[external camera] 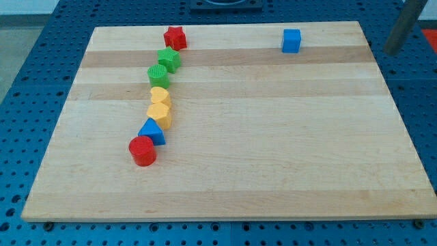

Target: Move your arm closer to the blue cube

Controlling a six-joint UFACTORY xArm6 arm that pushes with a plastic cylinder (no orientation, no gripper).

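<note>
The blue cube (291, 41) sits alone near the top edge of the wooden board (273, 137), right of centre. My rod comes down at the view's top right corner, and my tip (392, 52) is just off the board's right edge, well to the right of the blue cube and not touching any block.
A curved line of blocks runs down the board's left side: a red star (175, 37), green star (168, 59), green cylinder (158, 75), yellow heart (160, 96), a second yellow block (159, 113), blue triangle (151, 130) and red cylinder (143, 151).
</note>
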